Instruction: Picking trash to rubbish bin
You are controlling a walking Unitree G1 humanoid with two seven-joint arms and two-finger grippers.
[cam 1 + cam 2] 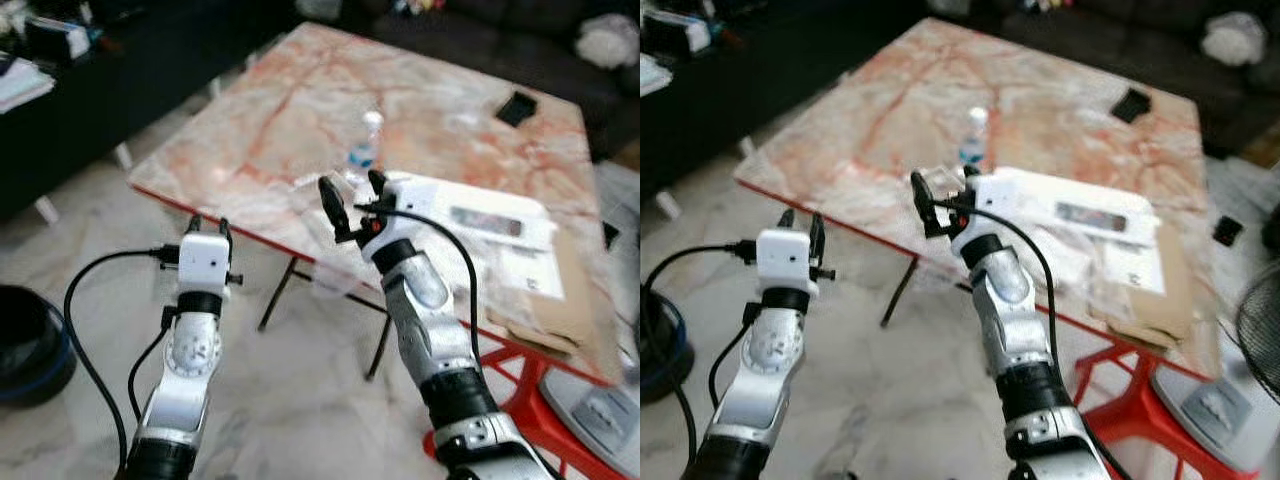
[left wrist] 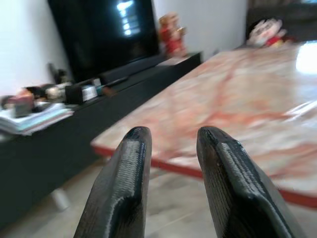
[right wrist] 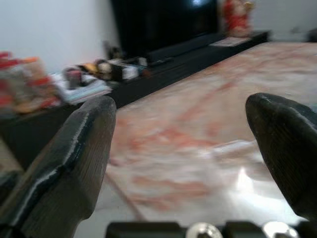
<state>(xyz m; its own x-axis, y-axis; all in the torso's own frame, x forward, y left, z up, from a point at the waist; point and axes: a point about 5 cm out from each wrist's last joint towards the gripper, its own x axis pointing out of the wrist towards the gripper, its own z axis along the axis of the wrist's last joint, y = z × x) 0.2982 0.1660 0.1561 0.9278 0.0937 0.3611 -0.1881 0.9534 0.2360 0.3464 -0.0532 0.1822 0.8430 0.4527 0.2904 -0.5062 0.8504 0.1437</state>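
My right gripper (image 1: 350,197) hung open-jawed beside the bottle (image 1: 364,150) on the worktop (image 1: 290,110) — I feared toppling it; left gripper (image 1: 208,230) also open.

Two silver jointed arms with black bands are seen, each ending in long black fingers (image 2: 124,193) and trailed by black cables (image 1: 85,330).

One bench (image 1: 300,110), marble-patterned, red-edged. One clear plastic bottle (image 1: 366,148) standing on it. One small black flat object (image 1: 516,107) near far corner. One white box (image 1: 470,215), one flattened brown cardboard piece (image 1: 560,300), a few white papers (image 1: 525,268), exact number unclear. One dark bin (image 1: 30,345) on floor. Two robot arms, one set of jaws each. One red figurine (image 2: 172,33) on dark cabinet (image 2: 59,144).
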